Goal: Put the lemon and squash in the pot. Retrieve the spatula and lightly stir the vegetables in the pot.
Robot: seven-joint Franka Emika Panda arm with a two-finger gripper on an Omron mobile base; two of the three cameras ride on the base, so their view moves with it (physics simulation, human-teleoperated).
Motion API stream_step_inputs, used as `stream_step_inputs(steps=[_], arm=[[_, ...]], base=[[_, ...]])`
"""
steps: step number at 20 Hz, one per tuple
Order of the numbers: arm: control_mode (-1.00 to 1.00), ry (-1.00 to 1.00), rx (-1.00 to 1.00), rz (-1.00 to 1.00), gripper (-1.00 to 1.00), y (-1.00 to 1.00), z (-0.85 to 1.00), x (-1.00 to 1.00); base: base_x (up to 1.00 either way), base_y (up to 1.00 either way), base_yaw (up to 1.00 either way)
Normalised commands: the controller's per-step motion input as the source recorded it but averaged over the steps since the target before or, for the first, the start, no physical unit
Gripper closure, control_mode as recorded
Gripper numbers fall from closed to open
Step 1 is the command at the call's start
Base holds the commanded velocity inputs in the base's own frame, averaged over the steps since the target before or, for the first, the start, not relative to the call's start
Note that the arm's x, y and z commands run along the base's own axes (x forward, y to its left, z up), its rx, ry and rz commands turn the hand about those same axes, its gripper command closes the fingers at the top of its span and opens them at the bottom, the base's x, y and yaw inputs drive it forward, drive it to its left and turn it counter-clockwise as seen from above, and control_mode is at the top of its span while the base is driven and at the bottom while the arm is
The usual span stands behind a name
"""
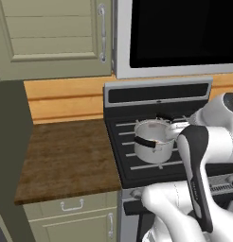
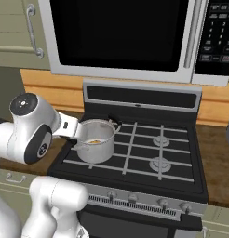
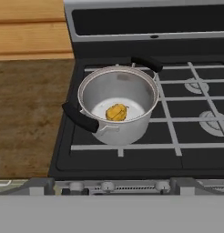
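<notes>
The pot [image 3: 117,107] is polished steel, shiny on its walls and brighter on its smooth inner floor, with matt black handles. A yellow vegetable piece [image 3: 116,112] inside it looks bumpy and dull. The stove [image 3: 196,154] top is dark and matt, crossed by pale grey metal grates. The counter [image 1: 66,158] beside it is dark brown wood with visible grain. The cabinet [image 1: 52,35] doors look painted and matt. The microwave [image 2: 125,37] has a glossy black door in a brushed silver frame.
</notes>
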Motion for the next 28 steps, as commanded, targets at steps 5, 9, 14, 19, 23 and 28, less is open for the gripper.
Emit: stream_step_inputs(steps=[5, 9, 14, 19, 23, 28], arm=[[1.00, 0.00, 0.00, 0.00, -1.00, 0.00, 0.00, -0.05], [1.00, 0.00, 0.00, 0.00, -1.00, 0.00, 0.00, 0.00], [1.00, 0.00, 0.00, 0.00, -1.00, 0.00, 0.00, 0.00], [1.00, 0.00, 0.00, 0.00, -1.00, 0.00, 0.00, 0.00], [1.00, 0.00, 0.00, 0.00, -1.00, 0.00, 0.00, 0.00], [1.00, 0.00, 0.00, 0.00, -1.00, 0.00, 0.00, 0.00]], base=[[-0.11, -0.24, -0.02], [-0.03, -0.98, -0.04], [0.00, -1.00, -0.05], [0.13, -1.00, -0.05], [0.25, -1.00, -0.03], [0.19, -0.99, -0.04]])
